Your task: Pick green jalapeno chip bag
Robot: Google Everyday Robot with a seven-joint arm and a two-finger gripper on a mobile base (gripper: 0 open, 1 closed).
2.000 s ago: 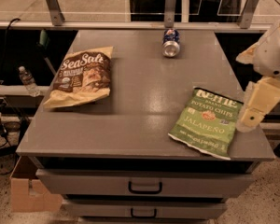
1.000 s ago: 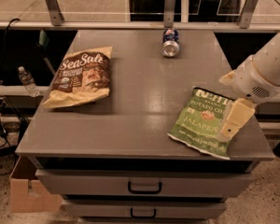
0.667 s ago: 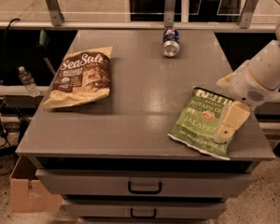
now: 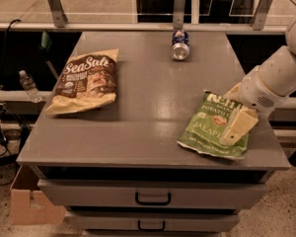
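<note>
The green jalapeno chip bag (image 4: 209,127) lies slightly bunched on the grey table (image 4: 153,117) near its front right corner. My gripper (image 4: 235,130) hangs from the white arm that comes in from the right and sits low over the right half of the bag, its cream fingers (image 4: 239,125) pointing down and to the left onto the bag. The arm covers the bag's upper right part.
A tan Sea Salt chip bag (image 4: 85,80) lies at the table's left. A soda can (image 4: 180,45) lies on its side at the back centre. Drawers (image 4: 153,196) sit under the table front. A water bottle (image 4: 27,85) and cardboard box (image 4: 29,201) are at the left.
The arm has moved left and down from beyond the table's right edge, so the gripper now sits over the green bag. The bag has bunched up slightly, and the other objects have not moved.
</note>
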